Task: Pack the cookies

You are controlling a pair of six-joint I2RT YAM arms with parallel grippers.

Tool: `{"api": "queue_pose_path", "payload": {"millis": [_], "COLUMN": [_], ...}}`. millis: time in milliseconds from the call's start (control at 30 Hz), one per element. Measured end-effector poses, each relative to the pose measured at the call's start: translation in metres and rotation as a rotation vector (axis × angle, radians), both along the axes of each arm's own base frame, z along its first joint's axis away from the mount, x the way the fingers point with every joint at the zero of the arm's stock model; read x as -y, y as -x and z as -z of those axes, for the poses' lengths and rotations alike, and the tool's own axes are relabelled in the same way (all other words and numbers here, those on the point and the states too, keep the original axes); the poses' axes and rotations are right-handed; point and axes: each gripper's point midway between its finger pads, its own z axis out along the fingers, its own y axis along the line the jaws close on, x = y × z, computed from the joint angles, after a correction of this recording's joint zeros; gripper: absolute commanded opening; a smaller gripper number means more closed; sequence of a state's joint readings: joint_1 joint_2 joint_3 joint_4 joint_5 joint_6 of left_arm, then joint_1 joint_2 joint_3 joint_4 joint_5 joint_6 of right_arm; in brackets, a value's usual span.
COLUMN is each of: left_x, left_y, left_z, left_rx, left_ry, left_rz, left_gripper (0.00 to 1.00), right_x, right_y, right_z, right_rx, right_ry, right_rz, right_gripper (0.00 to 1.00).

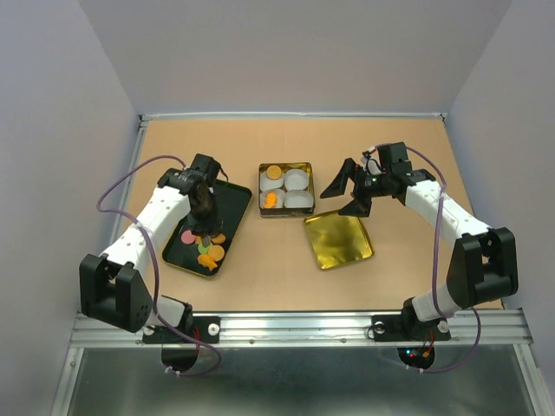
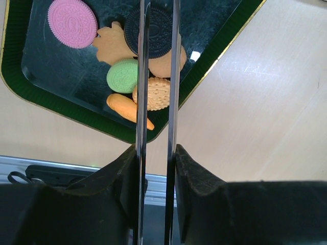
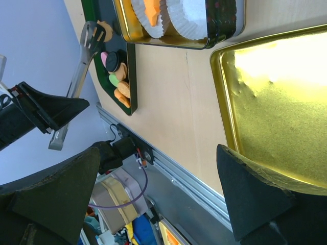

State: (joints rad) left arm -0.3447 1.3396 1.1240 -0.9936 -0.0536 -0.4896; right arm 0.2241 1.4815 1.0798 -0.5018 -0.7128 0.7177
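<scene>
The cookies (image 1: pixel 210 251) lie heaped at the near end of a dark green tray (image 1: pixel 232 201). The left wrist view shows a pink one (image 2: pixel 72 23), a green one (image 2: pixel 121 75), several orange ones (image 2: pixel 153 94) and a dark round one (image 2: pixel 159 29). My left gripper (image 1: pixel 204 206) is shut on metal tongs (image 2: pixel 141 102), whose two blades reach over the dark cookie. I cannot tell whether the tongs grip it. My right gripper (image 1: pixel 347 192) is open and empty, above the table between the tin and the gold lid.
A square tin (image 1: pixel 285 164) at table centre holds white paper cups (image 1: pixel 297 179), two with orange cookies (image 1: pixel 271 200) in them. The gold square lid (image 1: pixel 338 240) lies flat to its near right. The metal rail (image 1: pixel 303 325) runs along the near edge.
</scene>
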Motion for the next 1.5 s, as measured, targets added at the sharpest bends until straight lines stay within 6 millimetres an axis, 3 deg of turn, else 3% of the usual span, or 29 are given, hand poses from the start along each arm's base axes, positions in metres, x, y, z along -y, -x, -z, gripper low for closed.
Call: {"api": "queue_pose_path", "payload": {"millis": [533, 900, 1233, 1433, 1500], "left_x": [0.014, 0.047, 0.046, 0.059, 0.065], "left_y": [-0.055, -0.106, -0.128, -0.121, -0.122], "left_z": [-0.049, -0.110, -0.137, -0.194, -0.201], "left_rx": [0.115, 0.363, 0.481, 0.676, 0.698], "left_ry": [0.007, 0.168, 0.335, 0.477, 0.502], "left_rz": [0.048, 0.079, -0.045, 0.044, 0.081], "left_gripper": [0.00, 0.00, 0.00, 0.00, 0.00], "right_x": [0.003, 0.006, 0.008, 0.008, 0.009], "right_y": [0.000, -0.003, -0.011, -0.013, -0.014], "right_z": [0.003, 0.005, -0.002, -0.005, -0.005], "right_rx": [-0.005, 0.004, 0.032, 0.043, 0.043], "right_ry": [0.020, 0.046, 0.060, 0.063, 0.065], "right_rz": [0.008, 0.033, 0.050, 0.055, 0.057], "right_gripper": [1.00, 1.00, 1.00, 1.00, 1.00]}}
